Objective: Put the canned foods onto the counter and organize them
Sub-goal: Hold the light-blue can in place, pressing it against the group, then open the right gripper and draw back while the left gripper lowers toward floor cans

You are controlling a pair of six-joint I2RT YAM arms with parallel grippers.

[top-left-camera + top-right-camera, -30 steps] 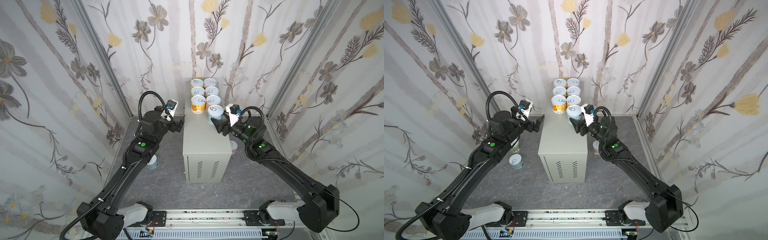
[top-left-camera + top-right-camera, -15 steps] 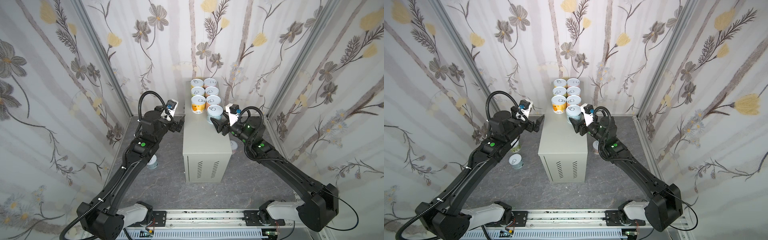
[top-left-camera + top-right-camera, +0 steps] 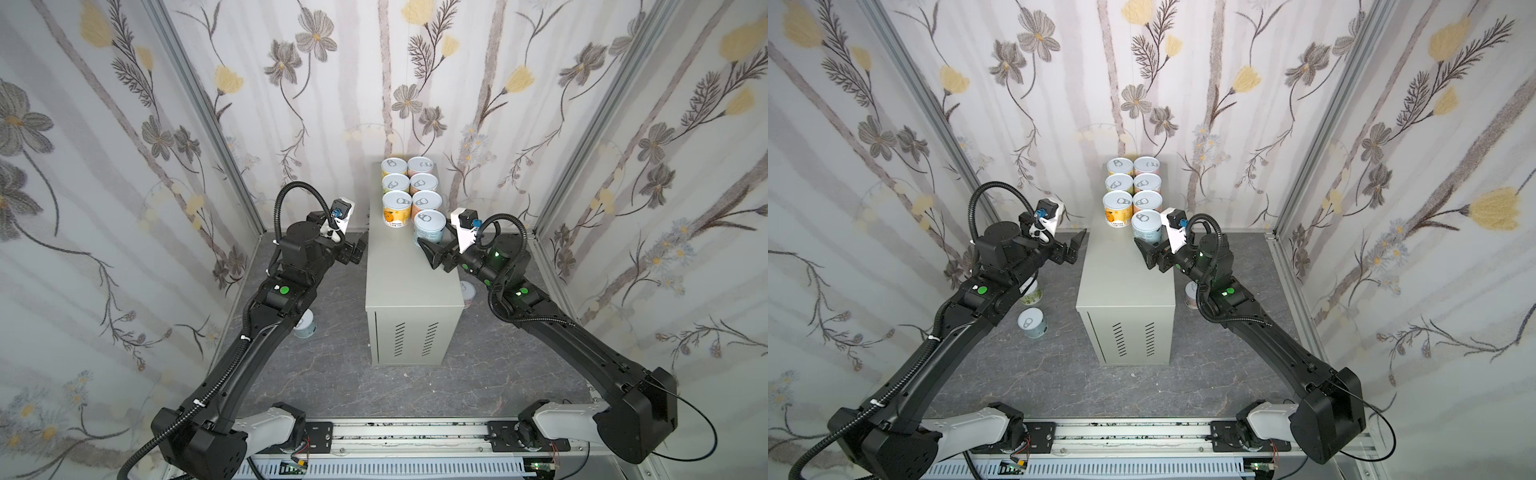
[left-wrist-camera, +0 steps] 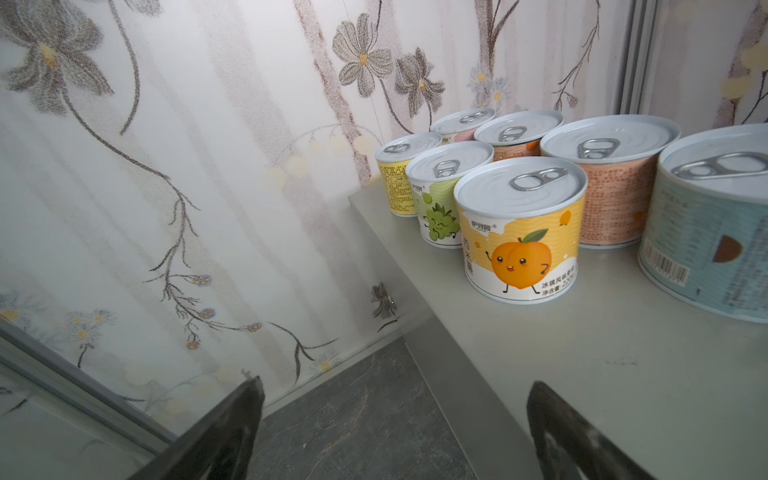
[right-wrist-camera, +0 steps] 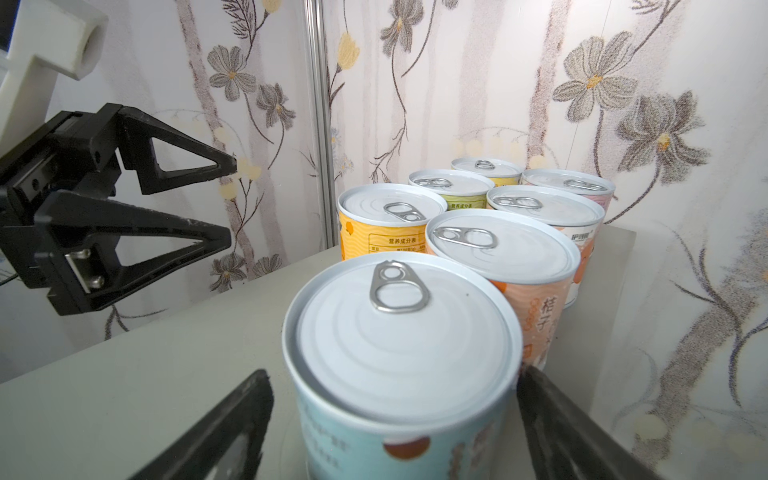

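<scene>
- Two floor cans (image 3: 1032,323) stand left of the counter (image 3: 409,286), one of them half hidden under the left arm. A low swing of that arm could knock either over and send it rolling across the floor (image 3: 1059,374).
- Left gripper (image 3: 1076,246) hangs empty with its jaws wide apart, just beside the counter's left edge. A careless sideways move could bump the box and shake what stands on it.
- Seven cans crowd the counter's far end, three in the left column and four in the right; the near half is bare.
- Light blue can (image 5: 401,357) stands upright at the near end of the right column, very close to the can behind it.
- Right gripper (image 5: 392,386) straddles that can with its jaws apart, gripping nothing. One finger is clear of it and the other sits right at its wall, so a crooked pull-back could drag or tip the can or shove the row.
- One lone can (image 3: 467,293) waits on the floor right of the counter, partly hidden, and the right arm could clip it.
</scene>
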